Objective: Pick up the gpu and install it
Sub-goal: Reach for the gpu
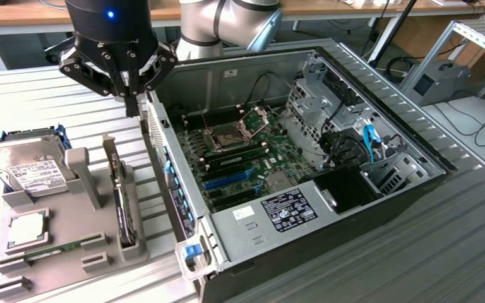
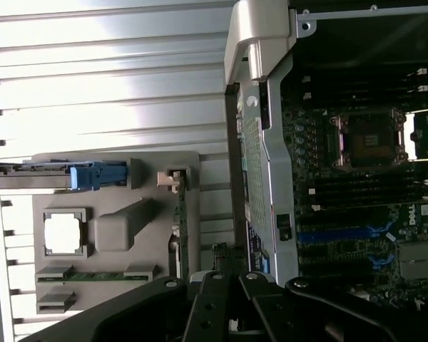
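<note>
One gpu (image 1: 123, 202) stands on edge in the grey holder (image 1: 67, 219) on the counter (image 1: 23, 101); my fingers (image 1: 133, 104), pressed together and empty, hang apart from it beside the case (image 1: 225, 237).

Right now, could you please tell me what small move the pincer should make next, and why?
Probably move it across to above the gpu. The pincer hangs shut and empty over the wall of the computer case, while the gpu stands on edge in the grey holder, untouched and off to one side.
</note>
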Robot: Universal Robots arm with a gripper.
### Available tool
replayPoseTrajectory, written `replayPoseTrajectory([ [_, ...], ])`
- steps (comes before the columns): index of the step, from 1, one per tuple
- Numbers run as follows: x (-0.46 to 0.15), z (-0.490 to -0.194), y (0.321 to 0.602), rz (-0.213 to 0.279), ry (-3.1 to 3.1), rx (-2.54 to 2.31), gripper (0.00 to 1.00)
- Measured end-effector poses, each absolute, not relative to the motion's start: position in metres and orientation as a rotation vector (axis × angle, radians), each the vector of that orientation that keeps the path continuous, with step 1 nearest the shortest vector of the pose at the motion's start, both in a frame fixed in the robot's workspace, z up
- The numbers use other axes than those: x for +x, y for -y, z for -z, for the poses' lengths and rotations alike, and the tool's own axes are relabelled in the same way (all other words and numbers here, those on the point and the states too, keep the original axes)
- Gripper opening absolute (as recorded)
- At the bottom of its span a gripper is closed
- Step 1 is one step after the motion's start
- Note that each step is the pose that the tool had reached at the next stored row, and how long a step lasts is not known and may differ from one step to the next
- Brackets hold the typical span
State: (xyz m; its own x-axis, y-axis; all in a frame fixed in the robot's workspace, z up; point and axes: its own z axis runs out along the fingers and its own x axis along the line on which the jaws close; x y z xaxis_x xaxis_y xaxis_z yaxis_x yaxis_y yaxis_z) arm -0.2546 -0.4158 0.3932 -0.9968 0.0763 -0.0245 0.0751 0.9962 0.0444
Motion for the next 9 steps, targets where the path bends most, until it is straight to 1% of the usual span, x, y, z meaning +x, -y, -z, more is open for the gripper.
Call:
replayPoseTrajectory([
  [9, -0.2547, -0.3932, 0.4227, -0.068, -3.113, 0.118, 0.11],
])
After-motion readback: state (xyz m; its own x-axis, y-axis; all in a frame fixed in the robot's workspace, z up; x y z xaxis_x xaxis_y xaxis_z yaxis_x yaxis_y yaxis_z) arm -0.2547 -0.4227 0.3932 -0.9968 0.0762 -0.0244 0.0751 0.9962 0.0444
